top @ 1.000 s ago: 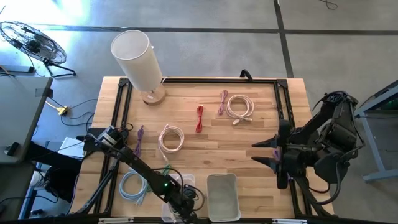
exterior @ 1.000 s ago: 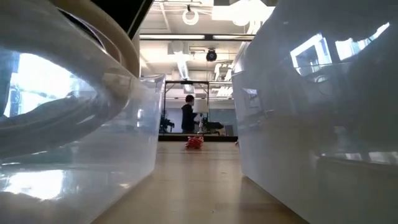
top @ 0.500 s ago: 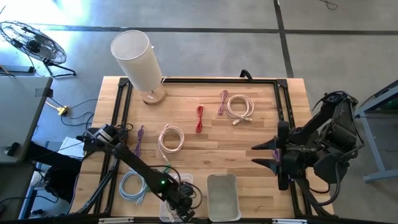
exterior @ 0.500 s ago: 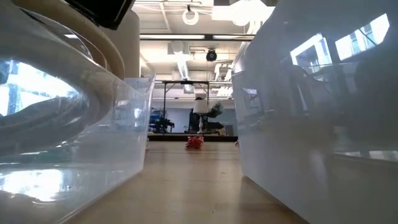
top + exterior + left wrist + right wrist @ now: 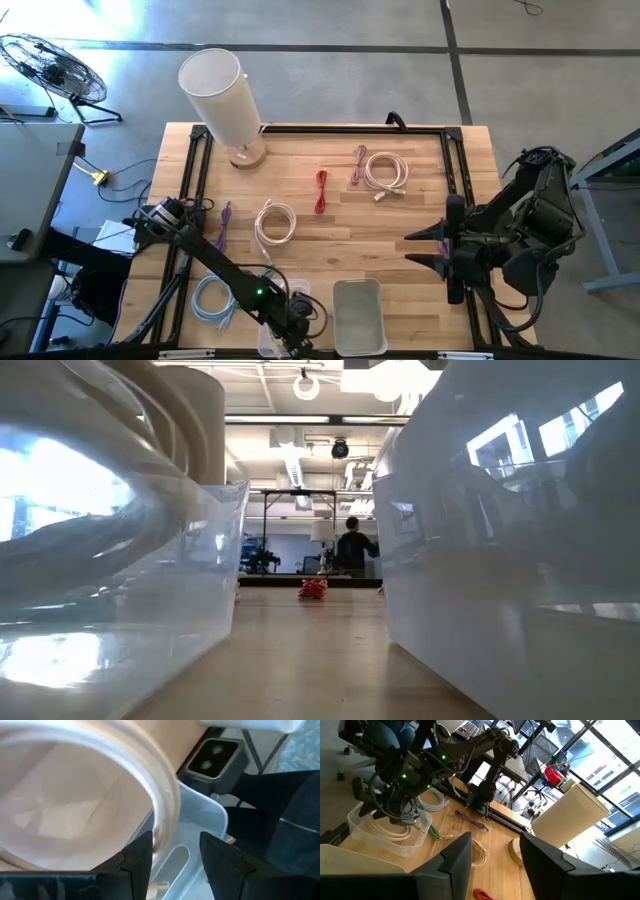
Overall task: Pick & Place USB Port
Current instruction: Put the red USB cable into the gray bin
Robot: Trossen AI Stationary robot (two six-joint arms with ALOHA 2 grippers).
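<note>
A cream USB cable coil (image 5: 167, 795) lies in a clear bin (image 5: 272, 338) at the table's near edge; it also shows in the low view (image 5: 110, 520) and the right wrist view (image 5: 390, 829). My left gripper (image 5: 176, 840) hangs open just above that coil, pointing steeply down (image 5: 292, 330). My right gripper (image 5: 410, 246) waits open, high at the table's right side, pointing left with nothing between its fingers (image 5: 495, 840). My left gripper stands open over the coil's strand (image 5: 161, 832), which runs up to the inner side of one fingertip (image 5: 142, 845). Whether the finger touches the strand, I cannot tell.
A white bin (image 5: 358, 315) stands right of the clear one. On the table lie two white coils (image 5: 275, 222) (image 5: 385, 170), a red cable (image 5: 321, 190), two purple cables (image 5: 359, 163) (image 5: 225, 222), a light blue coil (image 5: 212, 298) and a lamp (image 5: 222, 95). A person stands beyond the table (image 5: 353, 548).
My left gripper has gone up from the clear bin and has left the top of the low view, its finger gap unchanged. The cream coil has stayed in the bin, its upper loops shifted. The person beyond the table has walked to the right.
</note>
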